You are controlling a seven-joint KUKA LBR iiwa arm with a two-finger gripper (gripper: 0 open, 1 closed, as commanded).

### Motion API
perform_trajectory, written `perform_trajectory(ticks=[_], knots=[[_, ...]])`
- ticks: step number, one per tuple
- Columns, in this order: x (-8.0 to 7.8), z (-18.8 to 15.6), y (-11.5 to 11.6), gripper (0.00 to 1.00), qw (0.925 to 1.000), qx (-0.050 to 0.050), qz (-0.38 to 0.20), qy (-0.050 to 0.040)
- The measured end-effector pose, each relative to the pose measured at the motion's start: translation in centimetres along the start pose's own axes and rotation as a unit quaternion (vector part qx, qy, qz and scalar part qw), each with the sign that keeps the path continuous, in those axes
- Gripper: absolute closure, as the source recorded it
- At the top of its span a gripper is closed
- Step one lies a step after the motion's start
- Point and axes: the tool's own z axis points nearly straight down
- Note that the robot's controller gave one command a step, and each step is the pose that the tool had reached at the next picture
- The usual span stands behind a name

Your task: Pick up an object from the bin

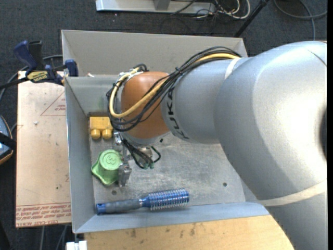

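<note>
- Gripper (124,175) is placed low beside the green round plastic cup (107,166) at the grey metal bin's (78,155) left, probably for a rim grasp.
- Whether it is open or closed cannot be told.

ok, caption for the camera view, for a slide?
Claw at the right edge of a green cup in the bin; yellow block and blue hairbrush lie nearby.

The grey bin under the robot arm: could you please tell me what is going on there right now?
The arm reaches into the bin from the right, and its gripper is down beside a green, round cup-like thing near the left wall. Whether it holds that cannot be told. A yellow block lies just behind, and a blue hairbrush lies along the near wall.
</note>
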Motion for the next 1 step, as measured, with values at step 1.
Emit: perform_trajectory(ticks=[1], knots=[[-3.71, -24.34, 2.11, 1.00, 0.9878, -0.001, -0.156, -0.0013]])
